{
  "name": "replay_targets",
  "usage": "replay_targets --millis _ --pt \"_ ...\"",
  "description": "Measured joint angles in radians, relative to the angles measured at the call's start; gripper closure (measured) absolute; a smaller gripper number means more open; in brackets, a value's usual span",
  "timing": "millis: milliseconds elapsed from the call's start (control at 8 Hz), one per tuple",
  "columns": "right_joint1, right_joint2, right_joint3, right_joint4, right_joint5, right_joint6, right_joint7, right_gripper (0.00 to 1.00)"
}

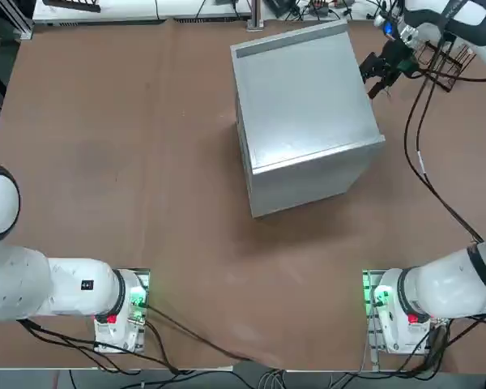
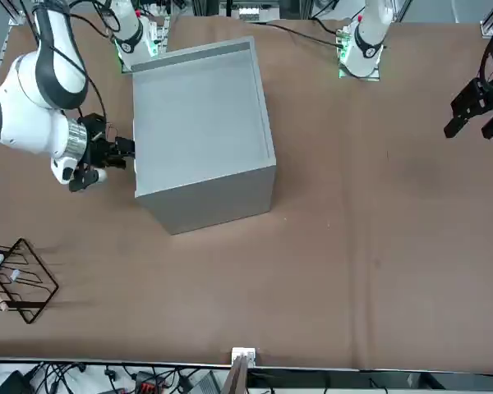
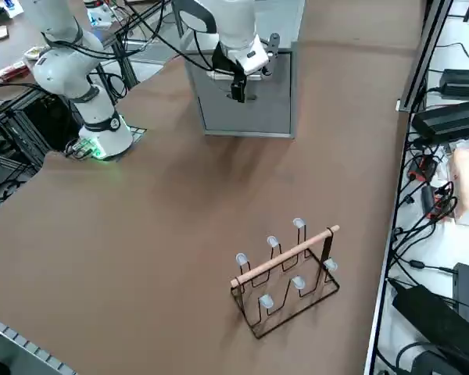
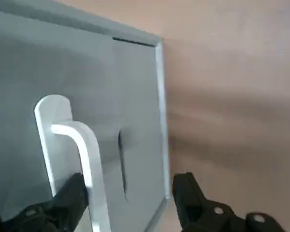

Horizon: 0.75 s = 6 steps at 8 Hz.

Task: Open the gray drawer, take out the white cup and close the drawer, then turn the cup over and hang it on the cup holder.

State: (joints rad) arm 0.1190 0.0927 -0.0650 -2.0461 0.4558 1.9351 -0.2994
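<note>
No brand, label or readable writing is showing on any surface here; the gray cabinet (image 1: pixel 304 113) is presenting plain metal faces in all views. It is sitting on the brown table (image 1: pixel 130 203), turned at a slight angle, with its gray drawer (image 3: pixel 250 98) fully shut and facing the robot's right side. A pale bracket-shaped handle (image 4: pixel 79 159) is standing out from the drawer front, seen clearly from the wrist camera. The right gripper (image 1: pixel 378 74) is hovering level with that drawer front, pointing at it, with its two black fingers (image 4: pixel 191 198) spread wide apart. In the wrist view one finger is sitting right beside the handle, possibly brushing it, while the other is standing apart on the handle's far side, so the handle is lying between the open fingers without being pinched. In the right side view the gripper (image 3: pixel 242 78) is hanging directly in front of the drawer face. The cup holder (image 3: pixel 288 275), a dark wire rack with a light wooden rod across its top, is standing well apart from the cabinet near the table edge, its pegs bare. The white cup is not showing in any view.
</note>
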Motion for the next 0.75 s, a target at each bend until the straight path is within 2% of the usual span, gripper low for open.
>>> replay_targets --millis 250,500,750 --pt "-0.086 0.003 -0.012 0.000 -0.069 -0.016 -0.086 0.00" --pt "-0.172 0.008 -0.017 0.004 -0.076 -0.031 -0.194 0.00" --pt "-0.218 0.020 -0.017 0.018 -0.086 -0.039 -0.259 0.00"
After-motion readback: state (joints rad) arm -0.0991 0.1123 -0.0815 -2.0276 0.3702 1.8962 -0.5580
